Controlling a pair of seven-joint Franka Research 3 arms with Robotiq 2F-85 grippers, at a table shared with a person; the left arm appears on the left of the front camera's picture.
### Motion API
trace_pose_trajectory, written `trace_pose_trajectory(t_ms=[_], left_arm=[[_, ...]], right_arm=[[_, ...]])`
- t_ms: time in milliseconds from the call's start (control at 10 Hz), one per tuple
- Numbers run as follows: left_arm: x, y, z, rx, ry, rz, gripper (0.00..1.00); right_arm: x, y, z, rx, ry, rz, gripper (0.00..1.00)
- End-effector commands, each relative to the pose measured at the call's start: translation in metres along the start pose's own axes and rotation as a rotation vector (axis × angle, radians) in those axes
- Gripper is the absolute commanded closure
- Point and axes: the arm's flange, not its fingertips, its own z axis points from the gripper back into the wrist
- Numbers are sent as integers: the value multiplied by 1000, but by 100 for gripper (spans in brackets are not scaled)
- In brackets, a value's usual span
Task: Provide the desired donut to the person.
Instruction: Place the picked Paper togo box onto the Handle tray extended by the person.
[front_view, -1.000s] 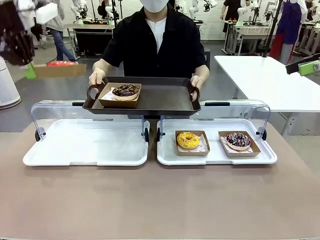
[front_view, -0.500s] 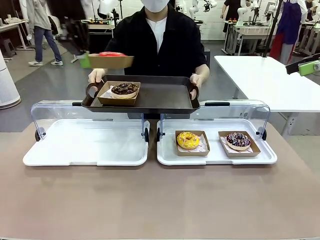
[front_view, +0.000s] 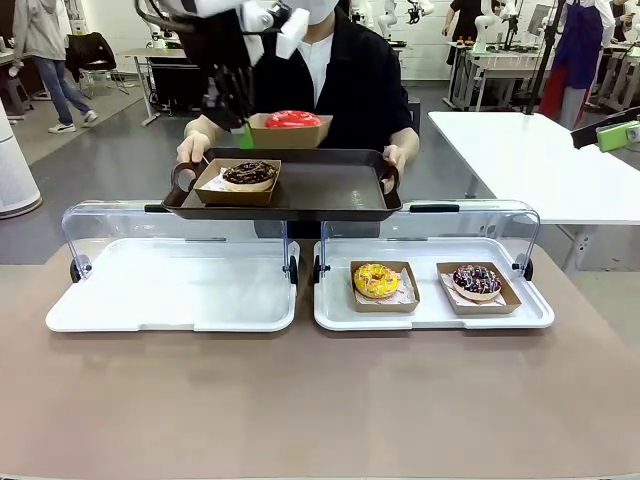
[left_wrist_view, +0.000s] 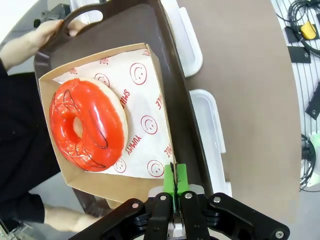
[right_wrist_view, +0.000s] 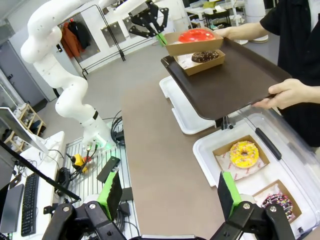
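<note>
A red glazed donut (front_view: 291, 119) lies in a cardboard box, and my left gripper (front_view: 243, 131) is shut on that box's edge. The box hangs just over the far side of the dark brown tray (front_view: 320, 195) that the person (front_view: 330, 70) holds by both handles. In the left wrist view the fingertips (left_wrist_view: 175, 176) pinch the box rim beside the red donut (left_wrist_view: 87, 125). A chocolate donut (front_view: 248, 174) in its own box sits on the tray's left part. My right gripper (right_wrist_view: 170, 195) stands open with nothing in it, off at the right side (front_view: 612, 135).
Two white display trays with raised clear lids lie on the brown table. The right one (front_view: 430, 315) holds a yellow donut (front_view: 376, 280) and a dark sprinkled donut (front_view: 477, 280) in boxes. The left one (front_view: 170, 290) is bare. A white table (front_view: 540, 160) stands at the right.
My left gripper has swung from the far left to the right with the red donut box, ending over the person's tray. The person has kept the tray nearly still.
</note>
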Motion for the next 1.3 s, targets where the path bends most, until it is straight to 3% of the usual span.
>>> trace_pose_trajectory(t_ms=[0,400,1200], left_arm=[[12,14,-22,5,-39,56,99],[27,38,-59,39,-67,158,99],[30,55,-100,-78,49,171,99]], right_arm=[[2,0,-1,9,-13,12,0],[2,0,-1,9,-13,12,0],[2,0,-1,9,-13,12,0]])
